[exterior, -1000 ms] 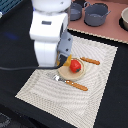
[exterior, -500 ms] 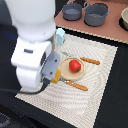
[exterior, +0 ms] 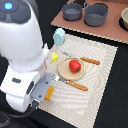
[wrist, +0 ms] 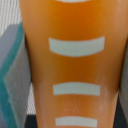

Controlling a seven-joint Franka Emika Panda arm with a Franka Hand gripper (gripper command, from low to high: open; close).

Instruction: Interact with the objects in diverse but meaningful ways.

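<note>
Pincer (exterior: 44,95) clamped on the orange scored bread-like slab (wrist: 75,65); wrist view shows the slab filling the frame between two grey finger pads (wrist: 12,75), one on each side, touching it. Slab surface is smooth, glossy orange with pale curved score marks across it. In the exterior view only a small orange corner of the slab (exterior: 49,93) shows under the bulky white arm, at the near edge of the striped woven beige placemat (exterior: 100,80).

Landmark: round tan plate (exterior: 64,73) mid-mat. The red round tomato (exterior: 74,66) sits in it, smooth and shiny. The slab is off the plate, toward the exterior view's left and nearer the camera. Orange-handled fork (exterior: 75,84) lies just beside the plate's near side; orange-handled knife (exterior: 87,60) just beyond its far side. Small yellow rectangular box (exterior: 54,56) is just beside the plate on the exterior view's left, the pale blue-white carton (exterior: 59,35) farther back from it, upright at the mat's edge.

Well behind the plate, two grey metal pots (exterior: 96,13) stand on a brown board (exterior: 115,31); their contents can't be made out. Table (exterior: 112,117) is black.
</note>
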